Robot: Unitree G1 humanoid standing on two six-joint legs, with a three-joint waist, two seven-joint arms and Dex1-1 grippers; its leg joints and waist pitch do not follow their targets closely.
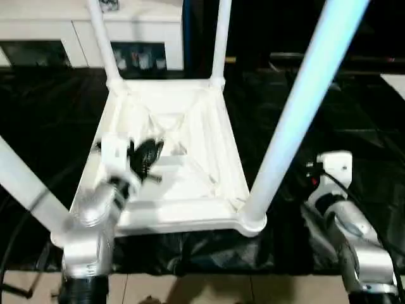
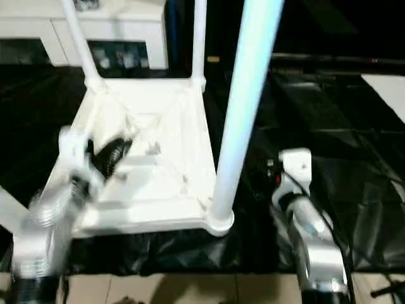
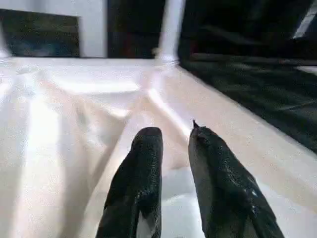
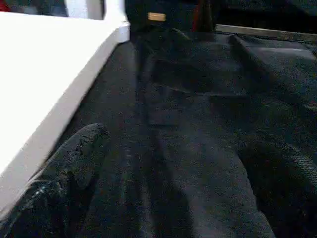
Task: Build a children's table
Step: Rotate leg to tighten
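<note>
The left gripper (image 3: 168, 148) hangs low over the ribbed underside of the tabletop (image 1: 190, 114), its two black fingers (image 3: 136, 183) parted by a narrow gap with nothing between them. In the head views the same gripper (image 1: 149, 155) sits above the middle of the upturned panel, at the end of the silver left forearm (image 1: 95, 221). The right gripper (image 4: 168, 188) is spread wide, one finger (image 4: 64, 168) close beside the tabletop's outer edge and the other at the far side of the picture, with only the black cloth (image 4: 198, 99) under them; it holds nothing. Seen from the head, the right arm (image 1: 345, 221) lies over the cloth just to the right of the table, apart from it. The children's table lies upside down on the dark covering (its ribs and diagonal braces face up), and legs stand in the corner sockets: two at the far corners (image 1: 218, 44), one at the near right corner (image 1: 297, 107), and one leaning out at the near left (image 1: 25, 183). Behind it stands a white cabinet (image 1: 133, 31) with glass doors.
</note>
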